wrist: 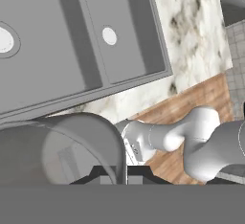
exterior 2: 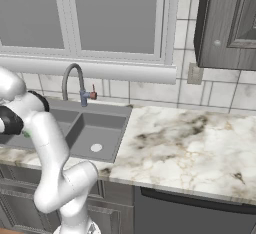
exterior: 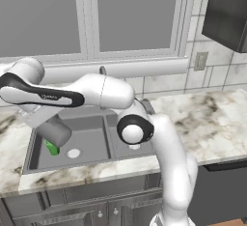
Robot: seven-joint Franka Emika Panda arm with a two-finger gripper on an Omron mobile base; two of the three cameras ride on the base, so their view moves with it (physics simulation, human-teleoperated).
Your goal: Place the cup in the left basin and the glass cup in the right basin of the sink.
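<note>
left base view: i see the arm bent low over the sink [exterior: 91, 160], its hand [exterior: 50, 126] pinching the glass cup [exterior: 54, 130], which hangs tilted above the left basin [exterior: 91, 140]. the cup [exterior: 52, 147], bright green, lies in that same basin, just left of the light drain [exterior: 74, 153]. right base view: the right basin [exterior 2: 102, 130] with its own drain [exterior 2: 96, 148], the tall faucet [exterior 2: 72, 80] behind the sink, and the marbled bench [exterior 2: 185, 148] running off to the right. hand view: the glass cup's rim and wall sit close in front of the camera at lower left, with both basins beyond it; i cannot make out the fingertips themselves behind the glass.
</note>
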